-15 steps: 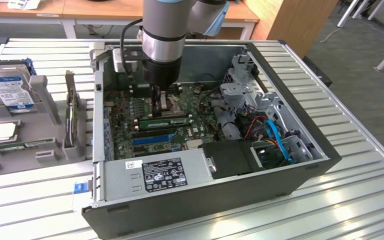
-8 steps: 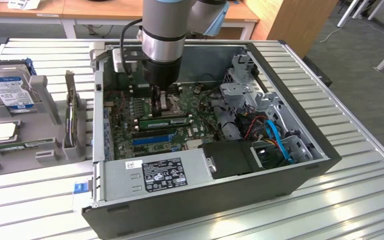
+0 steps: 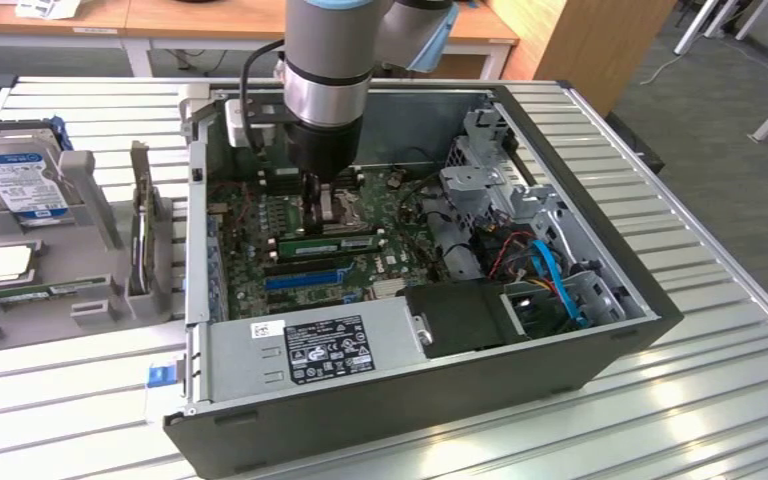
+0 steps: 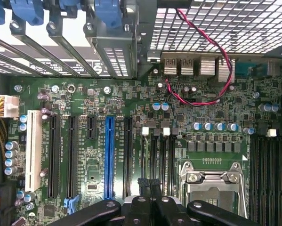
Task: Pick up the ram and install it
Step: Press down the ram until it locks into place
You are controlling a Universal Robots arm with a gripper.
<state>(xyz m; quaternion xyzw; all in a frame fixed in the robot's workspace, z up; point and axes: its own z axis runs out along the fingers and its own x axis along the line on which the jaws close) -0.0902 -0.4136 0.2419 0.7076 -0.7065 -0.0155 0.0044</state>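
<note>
tool (image 4: 150, 186) is closed and empty over the motherboard (image 4: 84, 141); ram (image 3: 327, 243) already sits in its slot.

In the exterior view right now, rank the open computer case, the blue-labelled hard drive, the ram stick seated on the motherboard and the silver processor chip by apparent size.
1. computer case
2. hard drive
3. ram stick
4. processor chip

The ram stick is longer than the chip but much slimmer, so those two are close.

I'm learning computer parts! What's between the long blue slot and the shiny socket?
In the wrist view, black slots with white clips lie between the blue slot and the socket; the shut claw hangs over them.
</note>
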